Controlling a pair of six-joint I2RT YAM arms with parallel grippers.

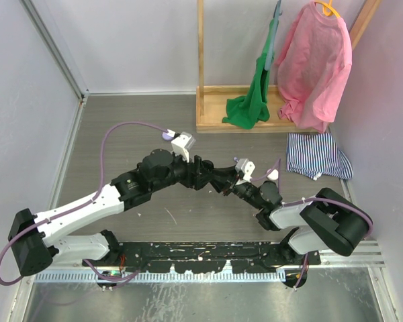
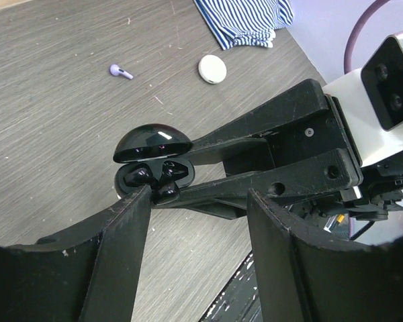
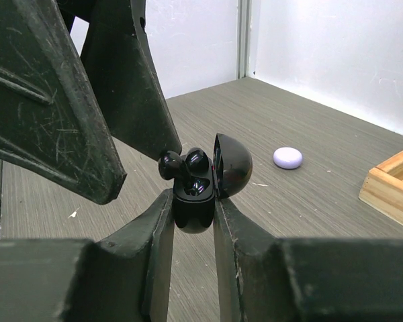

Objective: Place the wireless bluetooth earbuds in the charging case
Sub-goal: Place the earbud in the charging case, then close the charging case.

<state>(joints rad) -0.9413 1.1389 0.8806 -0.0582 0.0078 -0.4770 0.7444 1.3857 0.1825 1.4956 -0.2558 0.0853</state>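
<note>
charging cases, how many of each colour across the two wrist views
black case: 1
white case: 1
lilac case: 1
total: 3

The charging case [image 2: 151,144] is glossy black, and the earbuds [image 2: 140,176] in it are black too. The loose earbud [image 2: 120,72] is lilac. The tabletop [image 2: 54,134] is grey with a wood-grain pattern. One round case [image 2: 212,68] is white and the other round case [image 3: 287,157] is pale lilac. The left tool [image 2: 198,201] and the right tool [image 3: 193,201] are scuffed black. The folded cloth [image 1: 317,154] has blue and white stripes. The shirt [image 1: 316,64] is pink and the hanging garment [image 1: 252,100] is green.
</note>
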